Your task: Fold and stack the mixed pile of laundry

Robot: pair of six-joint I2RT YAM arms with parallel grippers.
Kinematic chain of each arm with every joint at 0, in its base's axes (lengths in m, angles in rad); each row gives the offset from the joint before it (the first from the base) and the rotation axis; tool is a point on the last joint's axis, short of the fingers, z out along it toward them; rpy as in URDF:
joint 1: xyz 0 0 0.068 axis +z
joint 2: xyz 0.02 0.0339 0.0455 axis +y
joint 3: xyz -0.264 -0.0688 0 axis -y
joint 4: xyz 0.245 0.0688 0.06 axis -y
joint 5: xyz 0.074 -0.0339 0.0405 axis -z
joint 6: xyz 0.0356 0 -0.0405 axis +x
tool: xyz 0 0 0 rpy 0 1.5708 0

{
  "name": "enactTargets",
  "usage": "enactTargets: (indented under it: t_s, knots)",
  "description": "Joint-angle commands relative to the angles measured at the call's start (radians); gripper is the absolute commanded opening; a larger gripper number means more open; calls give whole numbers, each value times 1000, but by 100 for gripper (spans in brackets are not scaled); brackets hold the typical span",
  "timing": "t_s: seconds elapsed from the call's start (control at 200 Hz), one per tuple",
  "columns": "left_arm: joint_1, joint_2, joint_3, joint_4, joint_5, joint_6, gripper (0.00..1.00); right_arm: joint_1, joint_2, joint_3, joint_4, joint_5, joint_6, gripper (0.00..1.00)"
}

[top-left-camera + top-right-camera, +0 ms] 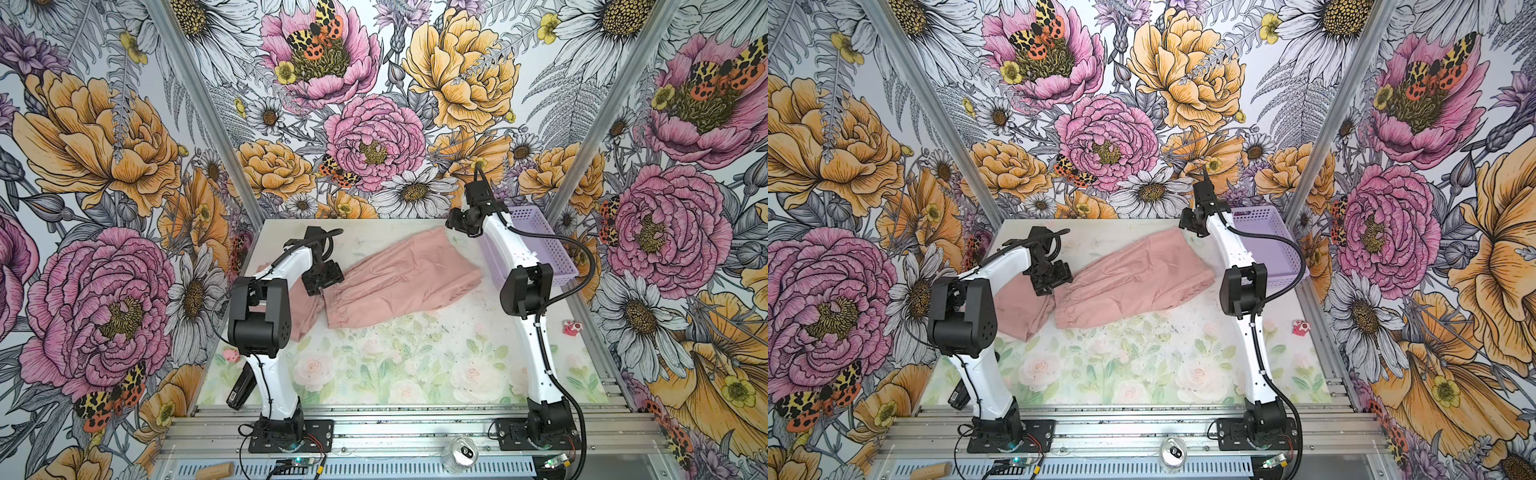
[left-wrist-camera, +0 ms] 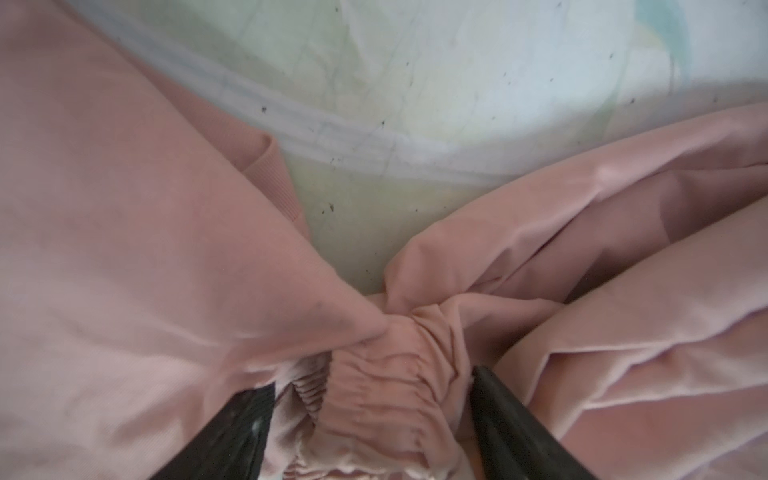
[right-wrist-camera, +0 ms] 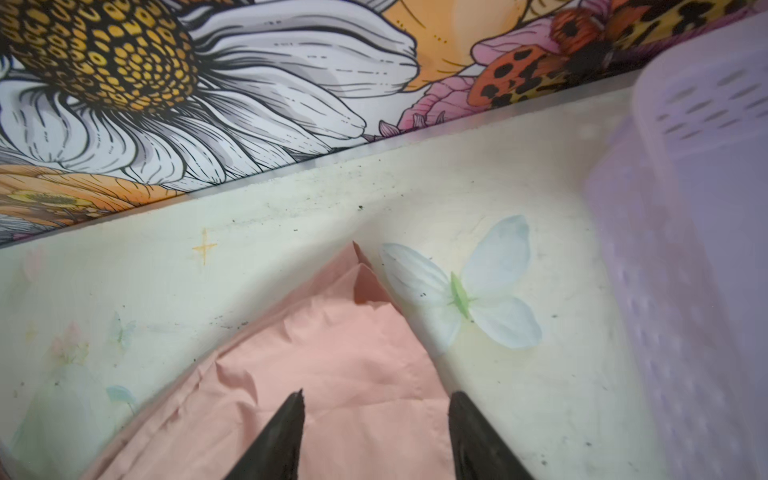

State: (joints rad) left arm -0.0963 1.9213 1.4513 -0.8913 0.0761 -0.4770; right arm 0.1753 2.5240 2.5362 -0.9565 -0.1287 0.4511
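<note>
We are over the pink shorts (image 1: 399, 278), which lie spread across the far half of the table (image 1: 374, 374), their gathered waistband (image 2: 386, 374) at the 8 o'clock end and the leg hem toward 2 o'clock. The left gripper (image 1: 322, 276) sits right at that waistband with its jaws parted; the elastic bunches between the fingers (image 2: 511, 415) and nothing is pinched. The right gripper (image 1: 459, 222) hovers at the far hem corner (image 3: 361, 270), jaws apart and empty, just beside the lavender basket (image 1: 536, 245).

A second pink garment (image 1: 303, 307) lies at 9 o'clock, touching the waistband, partly hidden under the left arm (we cannot tell whether it is the T-shirt).

To fold well from here, we judge that each gripper should take a single clean corner, avoiding the neighbouring cloth. On the right, we keep clear of the basket wall. Then both lift together, keeping the fabric taut, and lay one half squarely over the other.
</note>
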Motion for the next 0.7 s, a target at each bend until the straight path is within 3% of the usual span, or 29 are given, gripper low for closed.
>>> enactTargets:
  t_s: [0.0,0.29,0.696]
  knots:
    - [-32,-63,19,5,-29,-19,78,6,-174,-158,18,49,-29,59]
    - [-112,-166,-73,-4,-45,-51,81,24,-390,-691,131,2,-49,59]
    - [-63,-245,-19,-93,-223,-2,85,38,-313,-816,157,135,-91,58]
